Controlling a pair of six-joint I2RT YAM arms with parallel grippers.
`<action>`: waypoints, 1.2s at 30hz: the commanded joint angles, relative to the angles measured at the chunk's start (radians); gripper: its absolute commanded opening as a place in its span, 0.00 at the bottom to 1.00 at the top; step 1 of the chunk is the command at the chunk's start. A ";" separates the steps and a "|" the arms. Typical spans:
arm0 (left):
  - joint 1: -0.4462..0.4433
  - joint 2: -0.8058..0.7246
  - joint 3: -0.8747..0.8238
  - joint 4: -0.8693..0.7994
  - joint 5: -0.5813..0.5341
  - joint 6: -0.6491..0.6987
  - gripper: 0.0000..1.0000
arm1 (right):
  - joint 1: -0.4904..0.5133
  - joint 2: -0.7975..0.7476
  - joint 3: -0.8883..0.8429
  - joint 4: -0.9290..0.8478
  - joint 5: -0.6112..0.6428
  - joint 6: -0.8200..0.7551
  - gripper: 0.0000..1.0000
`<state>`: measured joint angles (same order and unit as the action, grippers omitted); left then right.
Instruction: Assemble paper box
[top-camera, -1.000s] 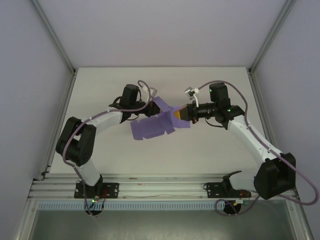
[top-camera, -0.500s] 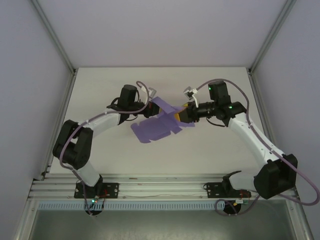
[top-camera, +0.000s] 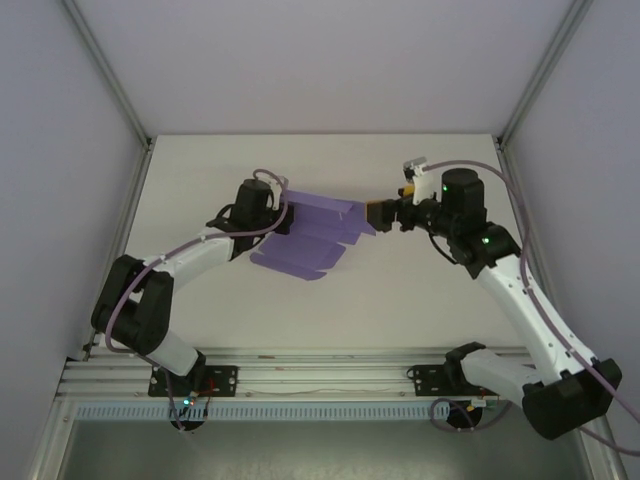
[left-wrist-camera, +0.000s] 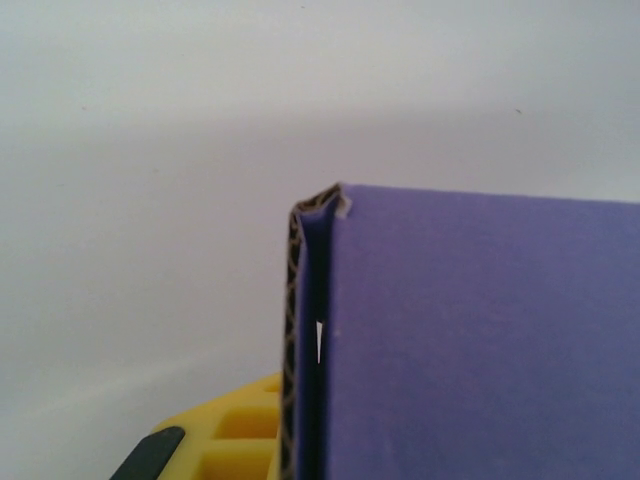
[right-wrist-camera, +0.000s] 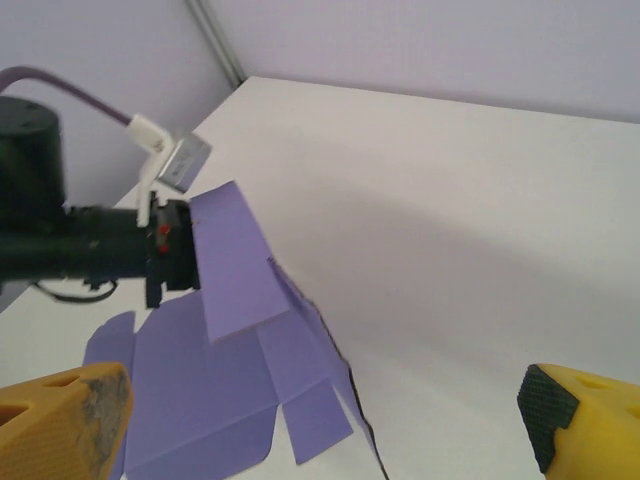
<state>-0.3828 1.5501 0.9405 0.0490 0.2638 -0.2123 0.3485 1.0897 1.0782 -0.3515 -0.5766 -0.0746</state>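
Your left end effector (top-camera: 283, 212) grips the paper box (top-camera: 310, 240) by its upper-left flap, at about 10 o'clock on the sheet. Its wrist camera looks straight at the purple face and a folded, corrugated edge, with one yellow finger (left-wrist-camera: 235, 435) just below it. The paper box is an unfolded purple die-cut sheet near the middle of the tabletop (top-camera: 400, 290). Its far side is lifted where you hold it and its near flaps hang towards 7 o'clock. Your right end effector (top-camera: 378, 214) sits at 3 o'clock of the sheet, just beside its right tip. Its yellow fingers (right-wrist-camera: 65, 420) are spread wide, with nothing gripped between them. From that wrist you see the sheet at 8 o'clock.
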 joint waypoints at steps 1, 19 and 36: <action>-0.015 -0.035 0.020 -0.032 -0.088 -0.021 0.00 | 0.014 0.057 0.044 0.045 0.030 0.036 1.00; -0.083 -0.022 0.046 -0.031 -0.146 -0.053 0.00 | 0.211 0.355 0.005 0.287 0.409 0.054 1.00; -0.122 -0.119 -0.023 -0.031 -0.307 -0.160 0.00 | 0.297 0.172 -0.199 0.398 0.694 0.217 1.00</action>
<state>-0.4915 1.4734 0.9279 0.0113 -0.0097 -0.3767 0.6472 1.3415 0.8825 0.1539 0.1303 0.1532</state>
